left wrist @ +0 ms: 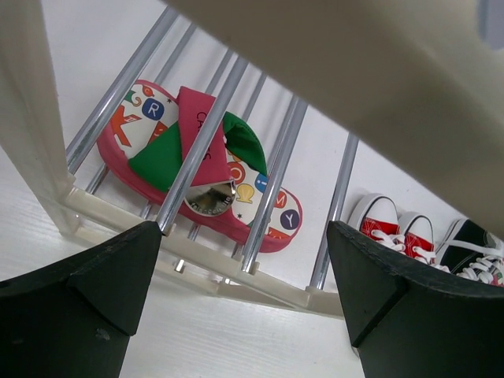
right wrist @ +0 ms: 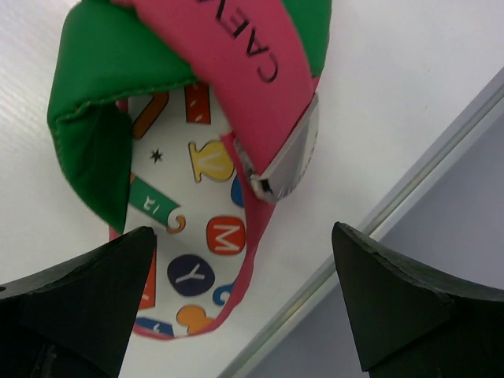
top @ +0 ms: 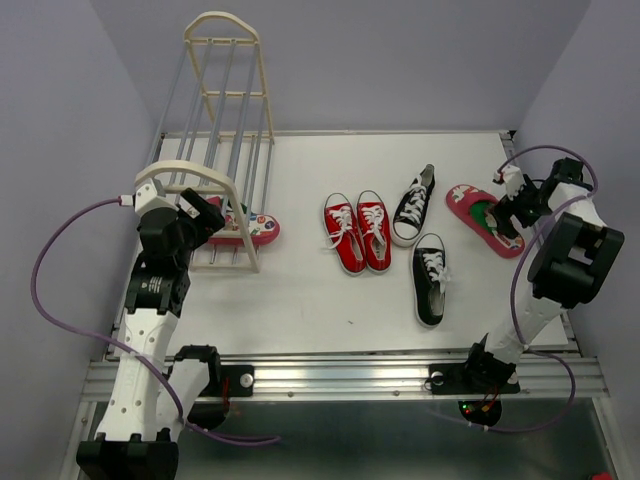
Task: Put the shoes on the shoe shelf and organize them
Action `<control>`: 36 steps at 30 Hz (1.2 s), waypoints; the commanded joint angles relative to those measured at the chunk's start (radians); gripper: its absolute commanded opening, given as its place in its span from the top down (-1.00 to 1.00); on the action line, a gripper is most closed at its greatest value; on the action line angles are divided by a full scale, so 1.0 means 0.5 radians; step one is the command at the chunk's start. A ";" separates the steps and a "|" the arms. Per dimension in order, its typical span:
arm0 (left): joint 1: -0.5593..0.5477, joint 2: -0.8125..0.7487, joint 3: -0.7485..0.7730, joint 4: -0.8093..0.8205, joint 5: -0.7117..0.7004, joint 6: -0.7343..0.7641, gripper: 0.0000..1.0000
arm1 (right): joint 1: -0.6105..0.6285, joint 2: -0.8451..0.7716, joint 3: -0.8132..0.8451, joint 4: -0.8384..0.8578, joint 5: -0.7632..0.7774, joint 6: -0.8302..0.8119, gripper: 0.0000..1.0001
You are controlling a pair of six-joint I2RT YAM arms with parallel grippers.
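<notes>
In the shoe shelf [top: 236,94] — one flip-flop [left wrist: 157,156] (under rails [left wrist: 274,181])

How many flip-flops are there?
2. One red-pink patterned flip-flop with green strap lies at the foot of the tall cream shoe shelf, partly behind its rails. The other flip-flop lies far right on the white table.

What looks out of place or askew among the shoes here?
One flip-flop lies at the foot of the shoe shelf, while the other flip-flop is at the far right of the table. The black sneakers are apart and point different ways. Only the red sneakers sit side by side.
</notes>
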 commanded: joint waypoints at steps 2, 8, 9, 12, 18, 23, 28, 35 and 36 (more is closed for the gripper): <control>0.005 0.038 0.000 0.105 -0.037 -0.008 -0.98 | 0.001 0.029 0.059 0.332 -0.289 0.268 -1.00; 0.008 0.020 0.003 0.083 -0.034 -0.014 -0.98 | 0.001 0.161 0.083 0.532 -0.301 0.522 -0.08; 0.005 0.011 0.003 0.083 -0.037 -0.017 -0.98 | 0.001 0.176 0.102 0.526 -0.310 0.538 0.17; 0.005 -0.020 0.012 0.065 -0.049 -0.020 -0.98 | 0.001 0.192 0.136 0.492 -0.332 0.526 0.71; 0.005 -0.106 0.015 0.016 -0.052 -0.027 -0.98 | 0.001 0.030 0.074 0.431 -0.448 0.443 0.99; 0.005 -0.216 -0.019 0.006 -0.012 -0.014 -0.98 | 0.031 -0.173 0.252 0.565 -0.418 0.825 0.99; 0.005 -0.287 -0.068 0.019 0.064 -0.024 -0.98 | 0.102 -0.543 0.225 0.796 -0.381 1.139 0.98; 0.008 -0.348 -0.028 -0.021 0.120 0.016 -0.98 | 0.506 -0.738 0.206 0.820 -0.354 1.271 0.99; 0.005 -0.351 -0.022 -0.030 0.120 0.022 -0.98 | 0.561 -0.722 0.212 0.842 -0.341 1.335 0.99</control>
